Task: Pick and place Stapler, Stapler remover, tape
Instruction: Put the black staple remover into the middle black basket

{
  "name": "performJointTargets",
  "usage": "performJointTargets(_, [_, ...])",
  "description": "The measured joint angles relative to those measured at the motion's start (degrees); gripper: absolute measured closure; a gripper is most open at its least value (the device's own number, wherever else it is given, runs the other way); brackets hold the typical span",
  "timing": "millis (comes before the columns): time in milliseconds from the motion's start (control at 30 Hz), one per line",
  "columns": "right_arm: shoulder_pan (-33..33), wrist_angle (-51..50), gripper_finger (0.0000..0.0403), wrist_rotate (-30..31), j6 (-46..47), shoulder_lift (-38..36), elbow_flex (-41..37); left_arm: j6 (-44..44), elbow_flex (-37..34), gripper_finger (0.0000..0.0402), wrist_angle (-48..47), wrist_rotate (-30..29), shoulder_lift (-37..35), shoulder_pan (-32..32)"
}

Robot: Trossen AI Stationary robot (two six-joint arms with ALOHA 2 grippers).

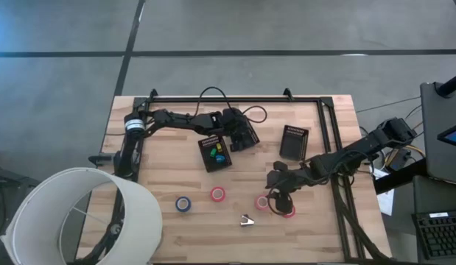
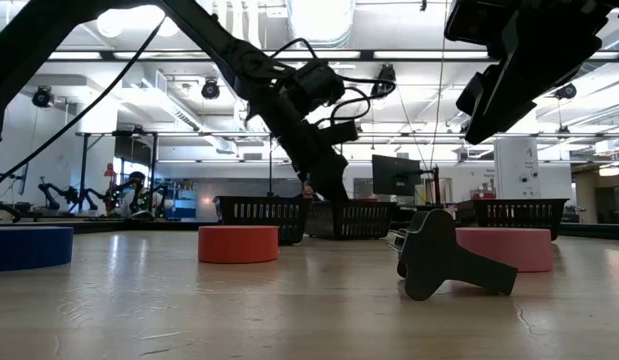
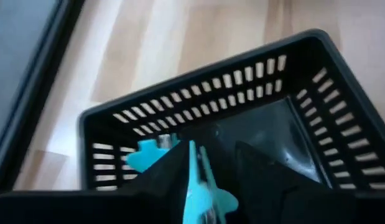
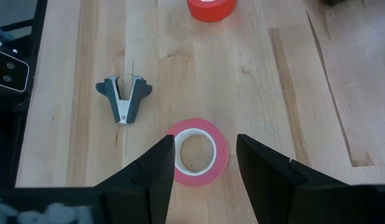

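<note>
**Right Gripper Poised Over Pink Tape, Left Arm at the Bins**

Found the right gripper low over the front half of the wooden table, jaws partly open and empty. Saw the pink tape roll lying flat on the wood between the two open fingers, not pinched by either one. Noted a red tape roll just beside that gripper on the near side, partly under it from above.

Spotted the staple remover resting on the wood a little off to one side of the pink roll, apart from it (claws pointing away from the gripper in the wrist picture). Found a second red tape roll farther along the table, and a blue tape roll beyond that, both flat and well apart from each other.

Traced the left gripper out to the back of the table, right above a black mesh bin. Made out a teal item at that gripper, over the bin's inside; could not tell whether gripped or let go. Counted another bin just beside it holding small green, yellow and blue pieces, and a third bin standing apart, nearer the right arm.
</note>
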Motion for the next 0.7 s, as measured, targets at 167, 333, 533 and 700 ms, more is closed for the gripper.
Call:
performJointTargets(167, [0.0, 0.02, 0.0236, 0.0, -0.04, 0.0, 0.0, -0.02, 0.2, 0.0242, 0.25, -1.12, -0.21, -0.06])
performJointTargets(333, [-0.04, 0.15, 0.0236, 0.02, -0.17, 0.0, 0.0, -5.05, 1.51, 0.0243, -5.2, -0.8, -4.42, -1.11])
performJointTargets(533, [-0.04, 1.23, 0.0236, 0.1, -0.17, 0.0, 0.0, -8.87, -1.14, 0.0257, -10.03, 3.03, -14.5, -3.3])
performJointTargets(700, [-0.04, 4.01, 0.0236, 0.17, -0.17, 0.0, 0.0, -9.81, -8.6, 0.0266, -6.77, 3.86, -23.67, -7.42])
